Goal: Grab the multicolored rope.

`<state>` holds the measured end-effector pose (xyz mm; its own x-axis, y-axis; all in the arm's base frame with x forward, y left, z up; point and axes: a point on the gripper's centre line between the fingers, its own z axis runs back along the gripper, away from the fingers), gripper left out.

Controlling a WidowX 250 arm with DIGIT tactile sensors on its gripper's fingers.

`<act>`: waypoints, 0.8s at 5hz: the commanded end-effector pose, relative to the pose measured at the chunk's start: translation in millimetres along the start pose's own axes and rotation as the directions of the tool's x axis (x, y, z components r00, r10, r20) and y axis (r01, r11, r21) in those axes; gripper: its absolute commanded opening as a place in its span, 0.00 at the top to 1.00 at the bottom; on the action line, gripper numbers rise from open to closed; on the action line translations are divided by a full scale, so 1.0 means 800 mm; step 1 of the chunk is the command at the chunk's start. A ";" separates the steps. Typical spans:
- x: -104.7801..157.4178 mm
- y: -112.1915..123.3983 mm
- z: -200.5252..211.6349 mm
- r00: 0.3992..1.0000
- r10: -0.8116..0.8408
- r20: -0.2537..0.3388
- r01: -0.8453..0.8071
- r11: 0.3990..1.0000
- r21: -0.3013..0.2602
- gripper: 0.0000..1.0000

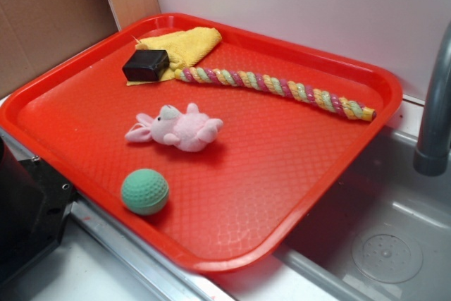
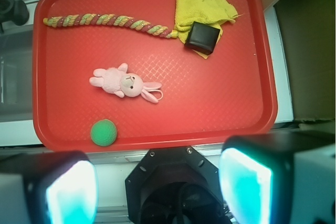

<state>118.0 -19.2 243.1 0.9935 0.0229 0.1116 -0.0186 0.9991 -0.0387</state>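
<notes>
The multicolored rope [image 1: 275, 88] [image 2: 111, 22], twisted from pink, yellow and pale green strands, lies in a gentle curve along the far side of the red tray [image 1: 296, 195] [image 2: 231, 114]. One end touches the yellow cloth [image 1: 184, 45] [image 2: 200, 4]. In the wrist view my gripper [image 2: 157, 187] hangs high above the tray's near edge, far from the rope. It is open, its two glowing pads [image 2: 245, 186] wide apart with nothing between them. The gripper does not show in the exterior view.
A black box [image 1: 146, 65] [image 2: 202, 37] rests on the cloth. A pink plush bunny [image 1: 177, 127] [image 2: 123, 82] lies mid-tray and a green ball [image 1: 144, 192] [image 2: 103, 132] near the front. The robot base [image 2: 173, 187] [image 1: 25, 209] sits before the tray. A sink with a grey faucet [image 1: 435, 111] is on the right.
</notes>
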 end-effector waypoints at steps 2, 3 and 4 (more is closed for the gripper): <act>0.004 0.005 -0.002 1.000 0.006 0.009 -0.006 1.000 0.004 0.00; 0.016 0.020 -0.012 0.996 -0.074 0.043 0.074 0.997 -0.014 0.00; 0.033 0.032 -0.028 0.989 -0.129 0.068 0.128 0.992 0.015 0.00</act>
<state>143.9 4.4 218.3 0.9799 -0.1087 0.1675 0.1126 0.9935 -0.0141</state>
